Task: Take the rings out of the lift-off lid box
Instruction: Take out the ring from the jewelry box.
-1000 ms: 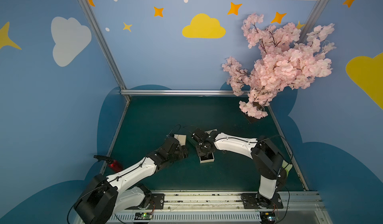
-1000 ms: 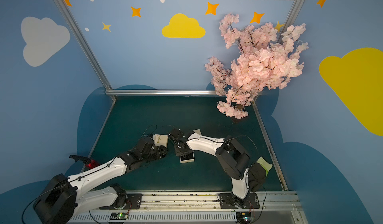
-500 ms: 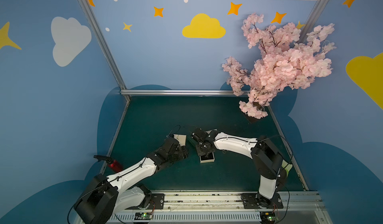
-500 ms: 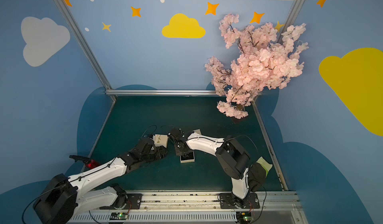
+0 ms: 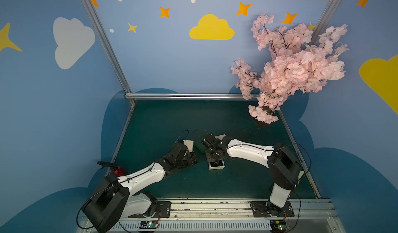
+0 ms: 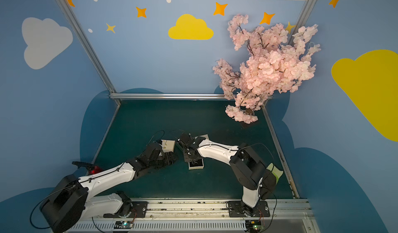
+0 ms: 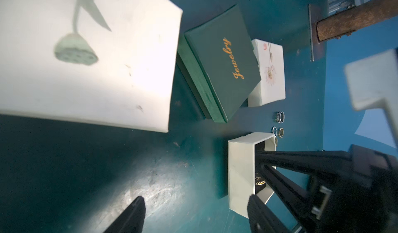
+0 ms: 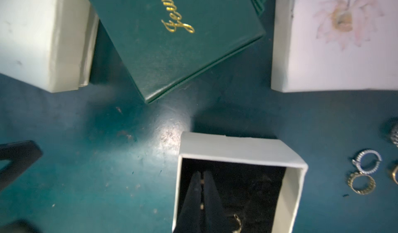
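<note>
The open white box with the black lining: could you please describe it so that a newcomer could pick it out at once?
On the dark teal tabletop, find the dark green cardboard box lettered "Jewelry" in gold. On the robot's side of it stands the small white box, with the right gripper shut inside it. Unlike the closed white printed box, it is lidless and black-lined.

Both top views are well lit. Up close, glare shines off the mat [image 8: 97, 167] beside the green jewelry box [image 8: 172, 38]; the white box [image 7: 86, 59] next to it is overexposed, the open box [image 8: 237, 152] black inside.
</note>
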`<action>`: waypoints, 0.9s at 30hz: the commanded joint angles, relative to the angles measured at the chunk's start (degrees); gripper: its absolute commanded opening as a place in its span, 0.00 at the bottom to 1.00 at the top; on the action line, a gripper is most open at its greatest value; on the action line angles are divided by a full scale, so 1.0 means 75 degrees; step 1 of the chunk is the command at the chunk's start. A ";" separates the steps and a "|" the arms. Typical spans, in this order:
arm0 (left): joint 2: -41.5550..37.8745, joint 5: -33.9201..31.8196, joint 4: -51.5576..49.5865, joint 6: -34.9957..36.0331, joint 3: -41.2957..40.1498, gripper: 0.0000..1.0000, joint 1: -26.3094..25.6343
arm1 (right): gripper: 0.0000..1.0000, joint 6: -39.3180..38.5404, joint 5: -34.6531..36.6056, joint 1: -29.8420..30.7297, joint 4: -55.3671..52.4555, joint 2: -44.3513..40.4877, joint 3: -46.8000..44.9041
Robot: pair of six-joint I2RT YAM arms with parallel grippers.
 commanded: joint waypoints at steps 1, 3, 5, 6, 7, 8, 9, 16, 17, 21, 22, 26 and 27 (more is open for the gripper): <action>0.0124 0.0223 0.0437 -0.0003 0.0126 0.76 -0.0091 | 0.00 0.0186 -0.0154 -0.0080 0.0150 -0.0222 -0.0098; 0.0219 0.0239 0.0553 0.0044 0.0193 0.76 -0.0142 | 0.00 0.0248 -0.0277 -0.0113 0.0193 -0.0222 -0.0101; 0.0346 0.0327 0.0739 0.0054 0.0271 0.76 -0.0192 | 0.00 0.0296 -0.0376 -0.0147 0.0308 -0.0251 -0.0152; 0.0418 0.0386 0.0825 0.0060 0.0298 0.76 -0.0217 | 0.00 0.0318 -0.0407 -0.0172 0.0349 -0.0257 -0.0169; 0.0505 0.0424 0.0948 0.0042 0.0324 0.76 -0.0254 | 0.00 0.0342 -0.0451 -0.0201 0.0388 -0.0268 -0.0174; 0.0587 0.0472 0.1044 0.0032 0.0351 0.76 -0.0267 | 0.00 0.0353 -0.0532 -0.0240 0.0448 -0.0280 -0.0195; 0.0674 0.0497 0.1113 0.0025 0.0369 0.76 -0.0281 | 0.00 0.0378 -0.0588 -0.0265 0.0489 -0.0297 -0.0224; 0.1492 0.0730 0.1604 -0.0121 0.0515 0.75 -0.0308 | 0.00 0.0629 -0.1164 -0.0520 0.1109 -0.0454 -0.0606; 0.1599 0.0771 0.1619 -0.0116 0.0565 0.75 -0.0301 | 0.00 0.0669 -0.1254 -0.0565 0.1206 -0.0476 -0.0680; 0.1866 0.0909 0.1783 -0.0069 0.0703 0.74 -0.0303 | 0.00 0.0651 -0.1352 -0.0630 0.1357 -0.0480 -0.0765; 0.1920 0.0911 0.1762 -0.0047 0.0738 0.74 -0.0308 | 0.00 0.0625 -0.1357 -0.0630 0.1345 -0.0470 -0.0754; 0.2118 0.0956 0.1766 -0.0041 0.0869 0.74 -0.0314 | 0.00 0.0602 -0.1375 -0.0642 0.1359 -0.0456 -0.0748; 0.2190 0.0973 0.1731 -0.0035 0.0899 0.74 -0.0320 | 0.00 0.0602 -0.1387 -0.0653 0.1369 -0.0467 -0.0753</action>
